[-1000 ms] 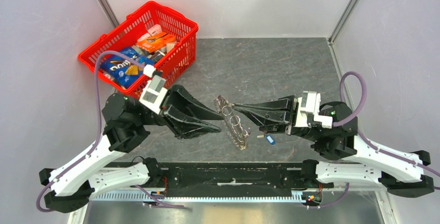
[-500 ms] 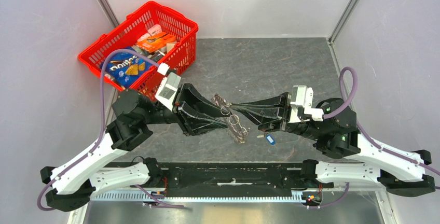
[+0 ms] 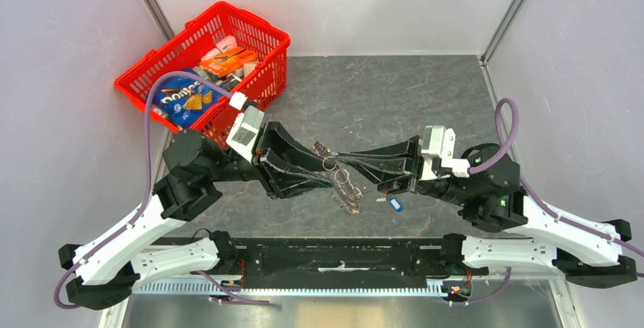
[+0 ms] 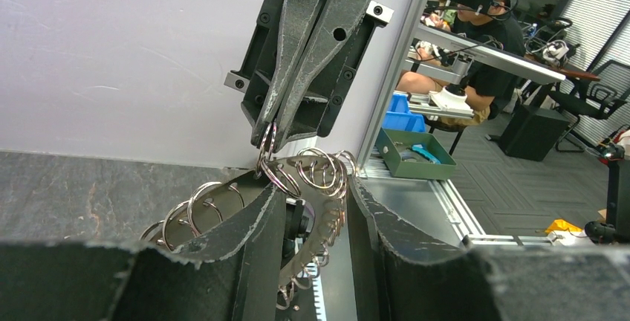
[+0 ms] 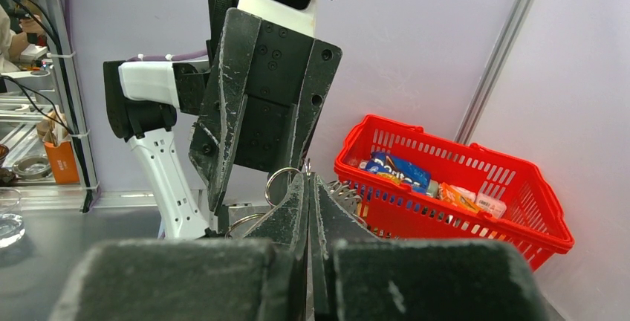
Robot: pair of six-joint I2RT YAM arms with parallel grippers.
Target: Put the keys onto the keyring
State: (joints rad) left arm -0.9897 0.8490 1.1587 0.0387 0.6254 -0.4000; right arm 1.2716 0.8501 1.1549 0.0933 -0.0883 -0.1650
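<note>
While between two sets of fingers (image 3: pixel 376 163), one key bunch (image 3: pixel 343 184); one blue-headed key (image 3: pixel 394 203)

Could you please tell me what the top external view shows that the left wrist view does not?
Only the top external view shows the red basket and the blue-headed key, which lies alone on the table. Only the left wrist view shows a seated person in the background. Both show the right gripper shut on a ring of the bunch of rings and keys. Both also show the left gripper open, with one finger on each side of that bunch.
</note>
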